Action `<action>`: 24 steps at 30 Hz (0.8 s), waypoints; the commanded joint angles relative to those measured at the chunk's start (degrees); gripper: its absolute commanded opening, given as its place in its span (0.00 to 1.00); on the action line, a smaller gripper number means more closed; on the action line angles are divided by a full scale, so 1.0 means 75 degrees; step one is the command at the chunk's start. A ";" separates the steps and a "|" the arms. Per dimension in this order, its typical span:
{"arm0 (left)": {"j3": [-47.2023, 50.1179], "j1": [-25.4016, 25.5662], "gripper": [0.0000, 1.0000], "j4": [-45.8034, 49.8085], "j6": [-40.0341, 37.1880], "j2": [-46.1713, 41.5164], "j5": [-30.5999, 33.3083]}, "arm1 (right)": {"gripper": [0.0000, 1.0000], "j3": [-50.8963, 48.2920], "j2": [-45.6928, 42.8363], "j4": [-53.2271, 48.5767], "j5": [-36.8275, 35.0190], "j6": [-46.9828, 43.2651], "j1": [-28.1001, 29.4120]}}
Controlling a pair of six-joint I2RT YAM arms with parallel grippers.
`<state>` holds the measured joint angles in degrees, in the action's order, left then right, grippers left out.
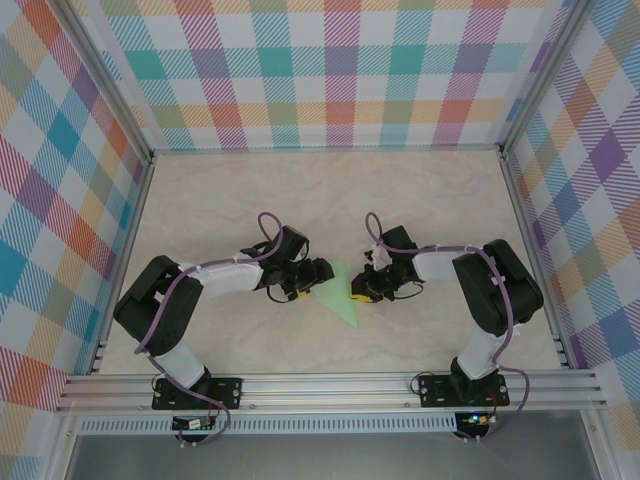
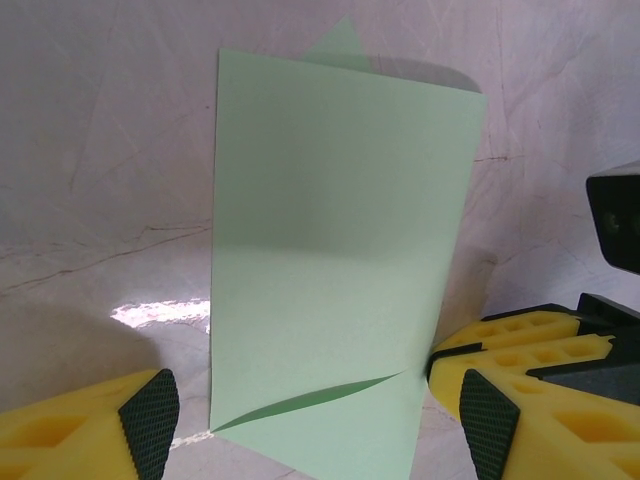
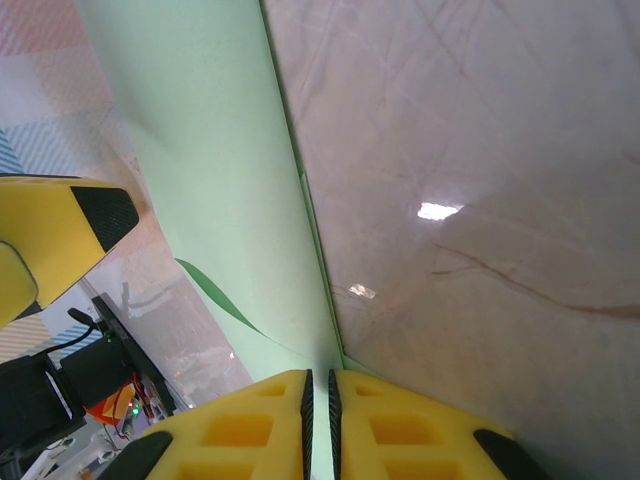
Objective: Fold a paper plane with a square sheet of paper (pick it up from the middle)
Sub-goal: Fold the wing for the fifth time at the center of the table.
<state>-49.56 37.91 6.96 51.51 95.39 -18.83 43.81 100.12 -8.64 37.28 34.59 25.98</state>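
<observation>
Left arm (image 1: 165, 305) and right arm (image 1: 495, 285) are the same build: bulky black joint housings, white link sections, and a black base plate (image 1: 197, 392) at the foot of each. A purple cable (image 1: 265, 222) loops off each wrist and runs down the arm, held by white ties. Left gripper (image 2: 320, 420) and right gripper (image 3: 320, 395) both have yellow moulded plastic fingers (image 2: 70, 435) with rectangular pockets, tipped with black diamond-textured pads (image 2: 150, 420).

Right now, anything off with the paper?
Slightly. The folded sheet, at the right tool's fingertips, has layers not flush: a corner pokes past its far edge and a flap bows open near the left tool.
</observation>
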 commanded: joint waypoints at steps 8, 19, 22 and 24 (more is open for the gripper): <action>-0.0299 0.0146 0.77 0.0165 -0.0043 0.0229 -0.0031 | 0.22 0.0171 -0.0330 -0.0739 -0.0723 -0.0325 0.0162; -0.0214 0.0160 0.76 0.0173 -0.0049 0.0165 0.0015 | 0.42 0.0503 -0.0972 -0.1273 -0.1229 -0.0452 0.0327; -0.0235 0.0160 0.76 0.0139 -0.0049 0.0182 0.0003 | 0.43 0.0631 -0.0658 -0.1244 -0.1084 -0.0498 0.0411; -0.0231 0.0160 0.76 0.0150 -0.0053 0.0183 0.0008 | 0.43 0.0703 -0.0426 -0.1114 -0.0903 -0.0487 0.0472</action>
<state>-50.50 38.52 7.33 51.62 96.23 -18.83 47.18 94.52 -16.51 28.97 32.08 28.73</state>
